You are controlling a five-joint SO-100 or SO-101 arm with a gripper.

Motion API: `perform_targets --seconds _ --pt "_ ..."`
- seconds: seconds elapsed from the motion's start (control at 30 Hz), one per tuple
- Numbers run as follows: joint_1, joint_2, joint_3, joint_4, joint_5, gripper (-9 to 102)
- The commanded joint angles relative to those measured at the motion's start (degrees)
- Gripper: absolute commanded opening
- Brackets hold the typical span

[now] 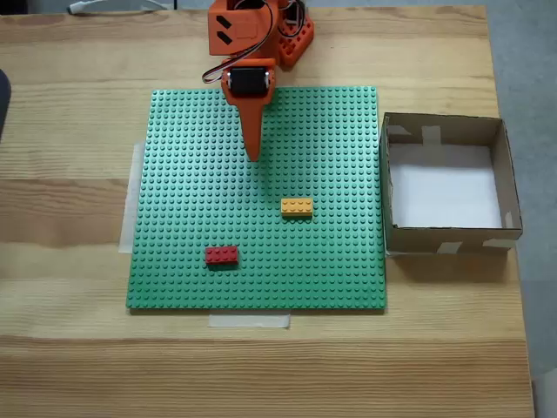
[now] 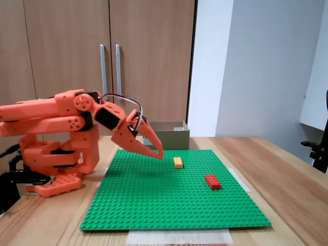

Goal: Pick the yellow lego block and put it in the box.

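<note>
Two small bricks sit on your green studded plate (image 1: 191,174): the yellow lego block (image 1: 297,207) near the middle, the red brick (image 1: 221,255) nearer. Your orange gripper (image 1: 253,155) hangs above, jaws together. Watch out, you could grab red by mistake. The brown cardboard box (image 1: 396,187) waits right.

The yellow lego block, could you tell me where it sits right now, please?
In a fixed view from above, the yellow lego block lies on the green baseplate, right of centre, between the red brick and the box.

My orange arm sits folded low; its gripper (image 2: 158,152) (image 1: 253,155) points forward and down, jaws together, holding nothing.
</note>
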Motion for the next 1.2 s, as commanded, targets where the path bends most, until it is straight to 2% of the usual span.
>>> perform_targets --seconds 0.0,0.87,1.17 --pt "0.00 0.35 0.26 0.26 0.09 -1" --pt "-0.18 -0.70 0.09 -0.35 -0.18 -1" --pt "0.70 -11.07 -5.98 -0.97 -2.55 -1"
